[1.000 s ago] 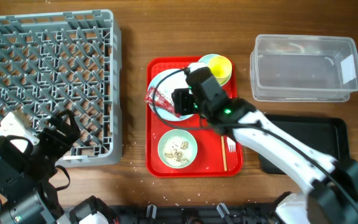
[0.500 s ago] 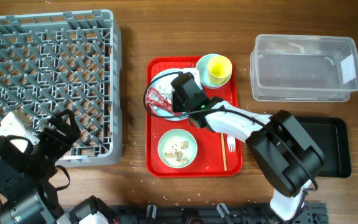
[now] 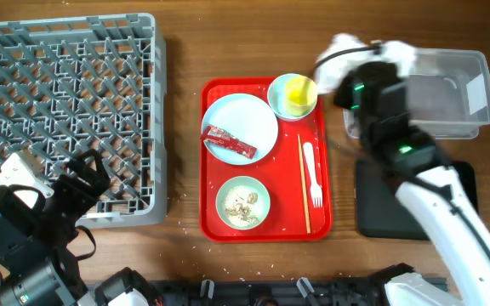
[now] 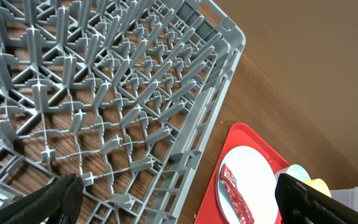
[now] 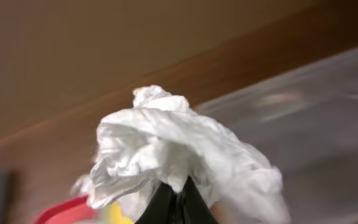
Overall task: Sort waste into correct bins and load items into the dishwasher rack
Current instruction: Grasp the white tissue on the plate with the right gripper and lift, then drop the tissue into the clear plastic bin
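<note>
My right gripper [image 5: 178, 186] is shut on a crumpled white tissue [image 5: 179, 149], held in the air at the clear tub's [image 3: 419, 93] left edge; from overhead the tissue [image 3: 343, 49] is blurred. The black tray [image 3: 373, 212] lies in front of the tub. A red wrapper [image 3: 228, 142] rests on the white plate [image 3: 249, 119]. One bowl [image 3: 243, 204] holds food scraps, another holds the yellow cup [image 3: 298, 93]. Fork [image 3: 311, 174] and chopstick [image 3: 303, 183] lie side by side. My left gripper [image 4: 182, 211] hangs open over the grey rack's [image 3: 62, 110] near right corner.
The plate, bowls, fork and chopstick all sit on a red serving tray [image 3: 211, 223] in the middle of the wooden table. The rack fills the far left. My right arm [image 3: 432, 183] reaches across the black tray.
My right gripper closed on the tissue at the plate, then lifted it up and right to the tub's edge. The plate now shows bare but for the wrapper. The left arm stayed still.
</note>
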`<state>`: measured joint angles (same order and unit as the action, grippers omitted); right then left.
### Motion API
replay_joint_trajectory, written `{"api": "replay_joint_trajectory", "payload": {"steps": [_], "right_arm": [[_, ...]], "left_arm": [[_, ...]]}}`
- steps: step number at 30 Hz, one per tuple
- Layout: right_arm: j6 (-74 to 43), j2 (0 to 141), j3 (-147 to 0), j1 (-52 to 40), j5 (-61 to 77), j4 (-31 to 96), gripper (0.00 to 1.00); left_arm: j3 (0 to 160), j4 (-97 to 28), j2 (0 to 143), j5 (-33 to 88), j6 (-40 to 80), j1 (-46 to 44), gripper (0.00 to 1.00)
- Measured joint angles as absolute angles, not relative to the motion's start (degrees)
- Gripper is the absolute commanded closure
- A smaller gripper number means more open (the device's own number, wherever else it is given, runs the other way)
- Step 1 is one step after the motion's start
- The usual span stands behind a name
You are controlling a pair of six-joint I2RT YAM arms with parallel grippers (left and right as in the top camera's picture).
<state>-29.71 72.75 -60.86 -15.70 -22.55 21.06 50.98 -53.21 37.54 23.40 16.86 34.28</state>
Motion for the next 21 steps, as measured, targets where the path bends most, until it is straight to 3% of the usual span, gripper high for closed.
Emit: {"api": "replay_joint_trajectory", "payload": {"steps": [2, 3, 4, 5, 6, 7, 13, 19, 21], "right_arm": [[-28.6, 73.41, -60.86, -6.74, -24.45, 22.0, 0.95], [-27.92, 74.41, -60.86, -3.29, -24.67, 21.71, 0.87], [-26.59, 76.23, -60.86, -0.38, -24.14, 20.84, 0.67], [-25.69, 77.93, -60.86, 1.3, -23.57, 20.51, 0.29], [-24.95, 80.23, -60.86, 2.66, -22.83, 20.51, 0.09], [-24.21, 82.61, -60.86, 3.42, -21.96, 20.36, 0.02], [-21.47, 84.71, -60.77, 3.6, -13.54, 20.53, 0.0], [-21.76, 66.76, -61.08, 2.87, 16.69, 22.74, 0.01], [-21.76, 63.57, -61.19, -3.42, 26.61, 24.34, 0.0]], "left_arm": [[50.98, -53.19, 37.54, 23.4, 16.86, 34.28, 0.0], [50.98, -53.19, 37.54, 23.4, 16.86, 34.28, 0.0], [50.98, -53.19, 37.54, 23.4, 16.86, 34.28, 0.0], [50.98, -53.23, 37.54, 23.4, 16.84, 34.28, 0.0], [50.98, -53.17, 37.54, 23.4, 16.84, 34.28, 0.0], [50.98, -53.19, 37.54, 23.4, 16.86, 34.28, 0.0], [50.98, -53.19, 37.54, 23.4, 16.86, 34.28, 0.0], [50.98, -53.19, 37.54, 23.4, 16.86, 34.28, 0.0], [50.98, -53.19, 37.54, 23.4, 16.86, 34.28, 0.0]]}}
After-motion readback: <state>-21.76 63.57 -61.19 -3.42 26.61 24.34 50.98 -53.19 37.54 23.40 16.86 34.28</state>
